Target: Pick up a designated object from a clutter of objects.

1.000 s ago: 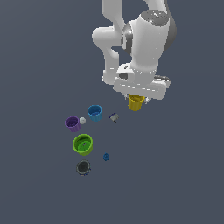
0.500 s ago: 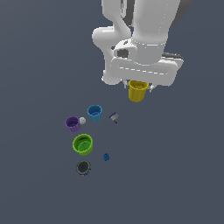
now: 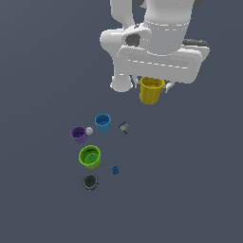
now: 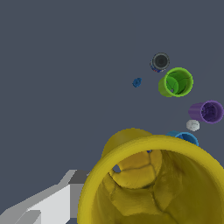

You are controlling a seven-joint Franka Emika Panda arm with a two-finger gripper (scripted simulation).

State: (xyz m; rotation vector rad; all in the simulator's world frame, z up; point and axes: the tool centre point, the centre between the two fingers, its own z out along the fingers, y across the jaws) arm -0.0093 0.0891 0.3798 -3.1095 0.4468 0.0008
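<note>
My fingers (image 3: 153, 89) grip the yellow cup (image 3: 151, 90) aloft. Blue cup (image 3: 103, 122), purple cup (image 3: 79, 134), green cup (image 3: 89, 156) stand apart below, all empty.

Small round yellow cup (image 3: 151, 90): solid yellow outside, mottled darker mustard patches inside in the wrist view (image 4: 148, 183). Small blue cup (image 3: 103, 122): light blue. Small purple cup (image 3: 79, 134): violet, darker inside. Larger green cup (image 3: 89, 156): bright lime. Dark round disc (image 3: 90, 182): grey rim with a near-black centre. Tiny ball (image 3: 89, 130): white. Small piece (image 3: 124, 127): grey. Tiny piece (image 3: 115, 170): blue. Robot arm (image 3: 156, 42): white with dark joints. Floor (image 3: 42, 71): uniform dark slate grey, no pattern.
</note>
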